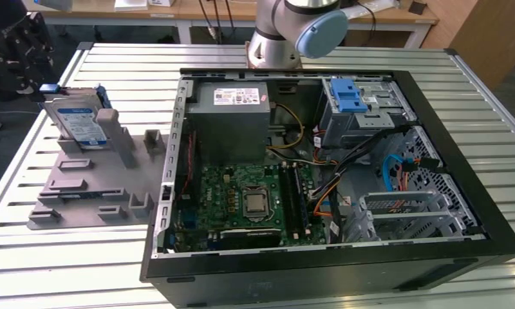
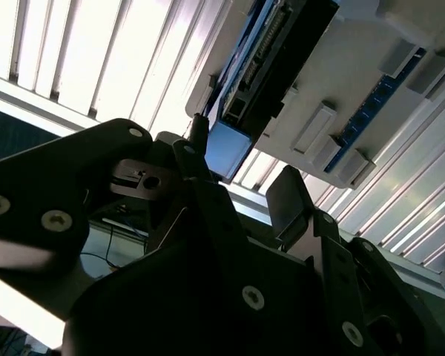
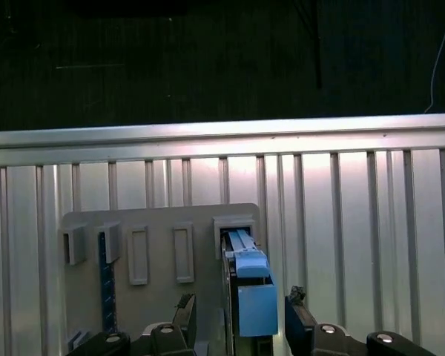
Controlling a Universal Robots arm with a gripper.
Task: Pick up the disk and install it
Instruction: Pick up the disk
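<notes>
Silver disk [image 1: 77, 124] with a blue-and-white label and blue side rails stands on edge in a slot at the far end of a grey holder [image 1: 85, 193]. The holder lies on a slatted metal table [image 1: 34, 257], at the exterior view's left. The dark jaws hang just above the disk's upper end. In the first wrist view they are apart, one on each side of the blue rail end, with a narrow gap showing on both sides. Just beside the holder, toward the exterior view's right, an open black computer case [image 1: 326, 273] lies on the table. Inside it are a green board [image 1: 240, 193], a grey box [image 1: 232, 122] with a white sticker, and a silver cage [image 1: 360, 106] with a blue latch. The arm's base [image 1: 279, 38] stands behind the case.
</notes>
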